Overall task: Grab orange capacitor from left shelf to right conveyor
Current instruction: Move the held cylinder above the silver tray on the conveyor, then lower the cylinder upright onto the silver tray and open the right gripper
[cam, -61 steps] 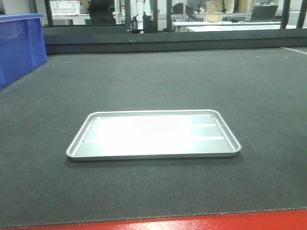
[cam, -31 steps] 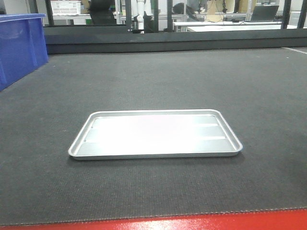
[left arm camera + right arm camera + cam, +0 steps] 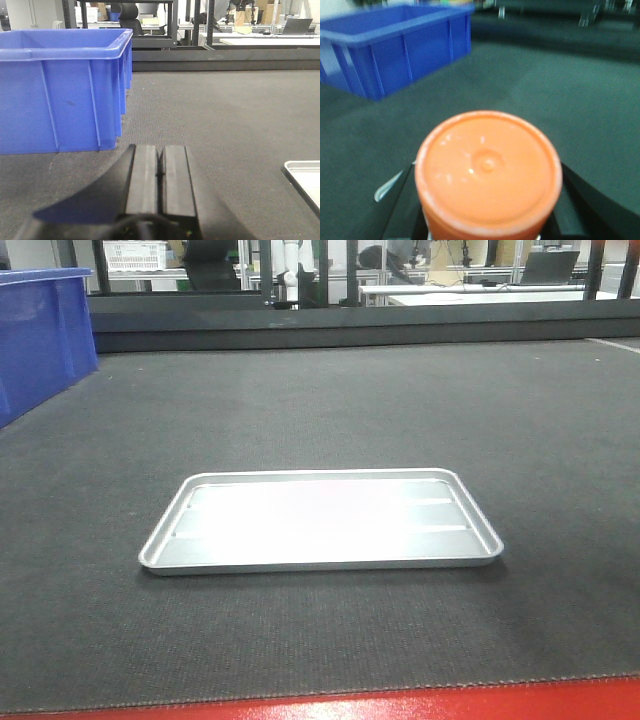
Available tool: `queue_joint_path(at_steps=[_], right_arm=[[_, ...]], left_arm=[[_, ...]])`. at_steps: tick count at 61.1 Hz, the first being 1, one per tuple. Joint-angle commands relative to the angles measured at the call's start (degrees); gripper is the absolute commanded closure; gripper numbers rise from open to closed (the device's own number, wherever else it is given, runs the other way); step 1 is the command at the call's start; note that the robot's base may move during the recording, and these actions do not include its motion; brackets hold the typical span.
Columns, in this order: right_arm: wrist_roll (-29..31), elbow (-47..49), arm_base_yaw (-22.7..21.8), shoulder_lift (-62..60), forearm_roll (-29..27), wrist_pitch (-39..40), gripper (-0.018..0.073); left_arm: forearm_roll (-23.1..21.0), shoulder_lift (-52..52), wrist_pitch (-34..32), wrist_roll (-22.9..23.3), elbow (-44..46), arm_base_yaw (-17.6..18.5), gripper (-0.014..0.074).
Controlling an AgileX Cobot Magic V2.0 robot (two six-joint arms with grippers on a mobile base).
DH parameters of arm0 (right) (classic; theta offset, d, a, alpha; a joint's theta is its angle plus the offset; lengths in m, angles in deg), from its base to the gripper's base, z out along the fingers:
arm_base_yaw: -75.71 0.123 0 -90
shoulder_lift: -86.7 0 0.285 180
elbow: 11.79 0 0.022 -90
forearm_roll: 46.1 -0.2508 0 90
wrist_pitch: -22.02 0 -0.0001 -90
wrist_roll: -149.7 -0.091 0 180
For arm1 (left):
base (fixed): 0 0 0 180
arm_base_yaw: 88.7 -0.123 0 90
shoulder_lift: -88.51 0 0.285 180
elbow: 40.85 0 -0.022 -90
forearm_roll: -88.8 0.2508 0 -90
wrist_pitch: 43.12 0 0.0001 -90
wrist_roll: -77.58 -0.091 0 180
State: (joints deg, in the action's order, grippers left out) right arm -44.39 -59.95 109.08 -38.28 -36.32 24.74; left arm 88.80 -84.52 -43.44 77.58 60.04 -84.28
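Note:
The orange capacitor (image 3: 487, 172) fills the lower middle of the right wrist view, seen end-on with its round cap toward the camera. My right gripper (image 3: 489, 222) is shut on it, a dark finger showing on each side. It hangs above the right conveyor (image 3: 560, 100), a dark textured belt (image 3: 330, 400) with a red front edge. In the left wrist view my left gripper (image 3: 160, 170) is shut, its pads pressed together with nothing between them, low over the belt (image 3: 225, 115). The left shelf is out of view. Neither gripper shows in the front view.
A shallow silver tray (image 3: 166, 545) lies on the belt in the front view; its corner shows at the right edge (image 3: 305, 175) of the left wrist view. A blue plastic bin (image 3: 40, 330) (image 3: 60, 90) (image 3: 395, 45) stands at the left. A dark rail (image 3: 350, 325) borders the belt's far side.
The front view has shifted very slightly sideways and back; the tray and the blue bin keep nearly the same places. No arm enters that view.

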Motion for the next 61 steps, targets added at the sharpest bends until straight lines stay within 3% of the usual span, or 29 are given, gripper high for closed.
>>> queue_joint_path(at_steps=[1, 13, 19, 36, 49, 61], right_arm=[[0.2, 4.3, -0.1, 8.5, 0.7, 10.0, 0.0501], [0.2, 7.5, 0.0, 28.2, 2.9, 29.4, 0.0496], [0.7, 8.8, 0.0, 35.3, 5.0, 34.2, 0.0455], [0.7, 10.2, 0.1, 44.3, 5.7, 36.2, 0.0246], [0.7, 10.2, 0.0, 45.0, 5.7, 37.4, -0.0083], [0.6, 10.2, 0.0, 45.1, 5.7, 37.9, -0.0069]], left_arm=[[-0.3, 0.6, -4.8, 0.0, 0.4, -0.1, 0.0701], [-0.3, 0.6, -4.8, 0.0, 0.4, -0.1, 0.0701], [-0.3, 0.6, -4.8, 0.0, 0.4, -0.1, 0.0701], [-0.3, 0.6, -4.8, 0.0, 0.4, -0.1, 0.0701], [-0.3, 0.6, -4.8, 0.0, 0.4, -0.1, 0.0701], [-0.3, 0.6, -4.8, 0.0, 0.4, -0.1, 0.0701]])
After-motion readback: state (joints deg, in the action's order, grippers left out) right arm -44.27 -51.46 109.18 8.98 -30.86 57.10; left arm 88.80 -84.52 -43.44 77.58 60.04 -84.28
